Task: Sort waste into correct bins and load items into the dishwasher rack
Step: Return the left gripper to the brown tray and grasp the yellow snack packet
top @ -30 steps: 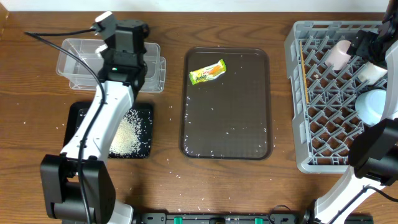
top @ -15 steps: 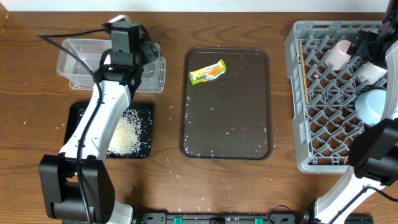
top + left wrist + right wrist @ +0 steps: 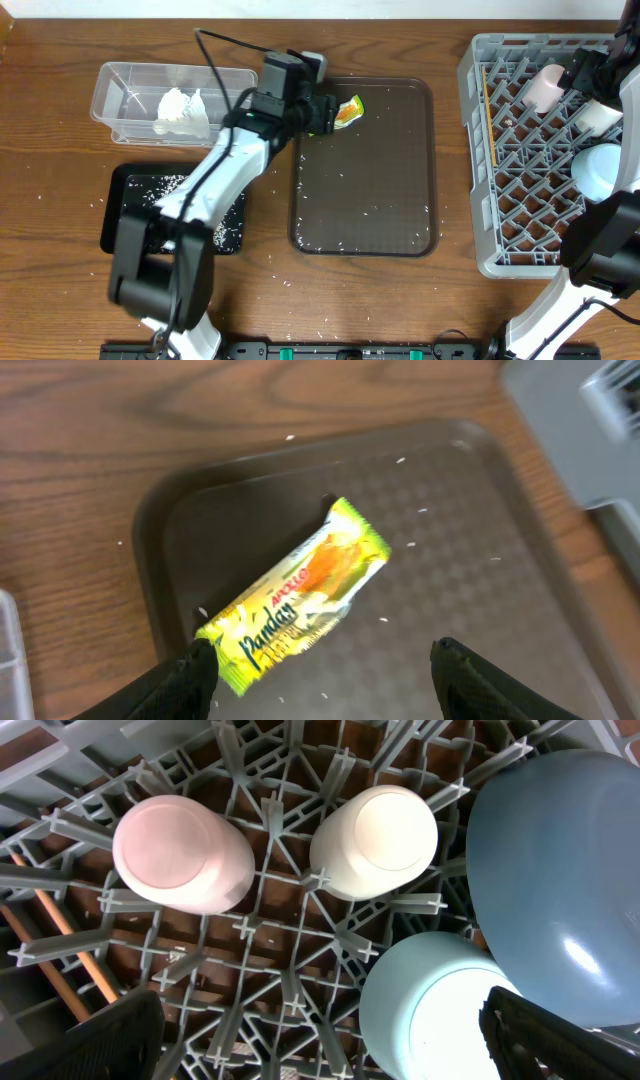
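Note:
The yellow-green wrapper [image 3: 300,595] lies flat at the far left corner of the brown serving tray [image 3: 400,200]. My left gripper [image 3: 325,685] is open and empty just above it, with the wrapper's near end by the left finger; in the overhead view the gripper [image 3: 318,115] touches the wrapper [image 3: 345,112]. The white napkin [image 3: 183,112] lies in the clear tub [image 3: 120,85]. Rice [image 3: 228,225] lies in the black tray [image 3: 118,215], partly hidden by my arm. My right gripper [image 3: 330,1040] is open over the rack [image 3: 520,250], above the pink cup [image 3: 180,855], white cup [image 3: 378,840], light blue bowl [image 3: 440,1000] and dark blue plate [image 3: 560,890].
Chopsticks [image 3: 490,110] lie along the rack's left side. Loose rice grains are scattered on the serving tray and on the wooden table around the black tray. The rack's near left corner holds nothing.
My left arm swung right from over the clear tub to the serving tray's far left corner. The napkin now shows in the tub. The right arm has not moved.

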Robot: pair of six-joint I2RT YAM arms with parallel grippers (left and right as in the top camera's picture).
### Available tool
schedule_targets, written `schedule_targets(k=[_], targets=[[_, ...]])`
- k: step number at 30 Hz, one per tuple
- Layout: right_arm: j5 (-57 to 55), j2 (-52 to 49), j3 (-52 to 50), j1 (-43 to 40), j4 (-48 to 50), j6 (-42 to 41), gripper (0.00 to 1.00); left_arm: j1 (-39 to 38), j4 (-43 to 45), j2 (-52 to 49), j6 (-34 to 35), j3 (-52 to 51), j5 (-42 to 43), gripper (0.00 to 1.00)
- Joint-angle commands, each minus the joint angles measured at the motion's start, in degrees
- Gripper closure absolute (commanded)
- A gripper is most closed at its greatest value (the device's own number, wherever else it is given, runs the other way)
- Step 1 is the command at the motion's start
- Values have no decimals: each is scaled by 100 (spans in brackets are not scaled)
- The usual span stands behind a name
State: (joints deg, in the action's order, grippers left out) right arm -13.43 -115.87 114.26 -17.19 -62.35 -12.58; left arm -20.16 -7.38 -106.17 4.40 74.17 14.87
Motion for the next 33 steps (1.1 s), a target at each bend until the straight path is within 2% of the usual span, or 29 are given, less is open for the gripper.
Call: schedule_targets(k=[1,5,10,13,33], targets=[[-4,-33,33,0,-9,-63,1,-7,251,-341,-184,-13,-260,29],[-2,-33,33,0,-9,-63,1,-2,791,-752,-188,-13,-682,29],[-4,-33,33,0,-9,-63,1,-2,1172,-1187,-640,-13,-743,29],[-4,-33,33,0,-9,-63,1,-2,1211,-1344,-850,-13,-741,29],[-2,-33,33,0,-9,-63,1,-7,1110,-1703,-933,-13,-505,31]])
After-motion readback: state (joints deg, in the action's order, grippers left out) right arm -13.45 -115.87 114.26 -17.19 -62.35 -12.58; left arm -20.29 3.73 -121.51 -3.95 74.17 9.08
